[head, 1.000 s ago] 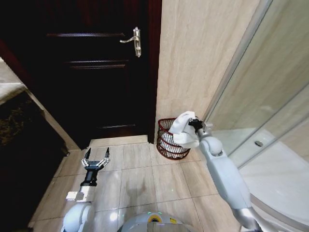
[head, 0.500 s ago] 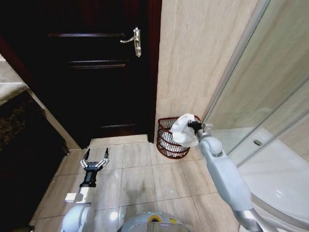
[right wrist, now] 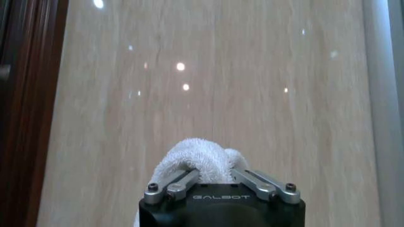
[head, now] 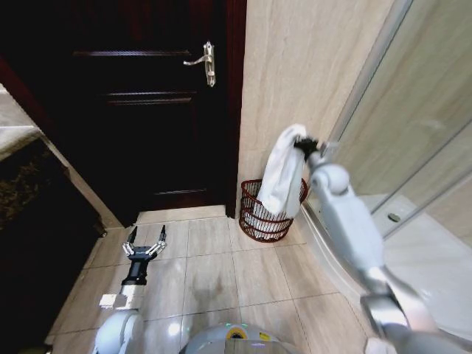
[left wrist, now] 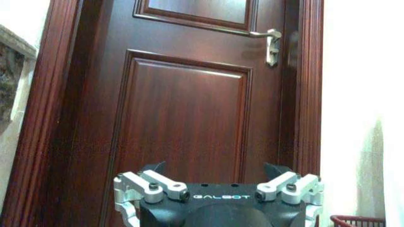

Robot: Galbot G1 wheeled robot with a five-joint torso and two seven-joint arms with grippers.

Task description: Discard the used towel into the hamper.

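A white towel point(head: 283, 177) hangs from my right gripper point(head: 301, 142), which is shut on its top end and held up against the beige wall. The towel's lower end dangles over the reddish-brown wire hamper point(head: 256, 221), which stands on the floor in the corner by the wall. The right wrist view shows the towel point(right wrist: 196, 161) bunched between the fingers point(right wrist: 179, 182), facing the wall. My left gripper point(head: 146, 243) is open, low over the floor tiles and well left of the hamper. In the left wrist view the hamper rim point(left wrist: 356, 220) peeks in at the corner.
A dark wooden door point(head: 140, 96) with a metal handle point(head: 205, 63) stands left of the hamper. A glass shower enclosure point(head: 413, 169) and its curved sill are on the right. A stone counter edge point(head: 22, 133) is at the far left. Floor tiles point(head: 214, 273) lie between.
My right arm has risen, lifting the towel from the hamper's rim to well above it, so the towel now hangs full length. The left arm has not moved.
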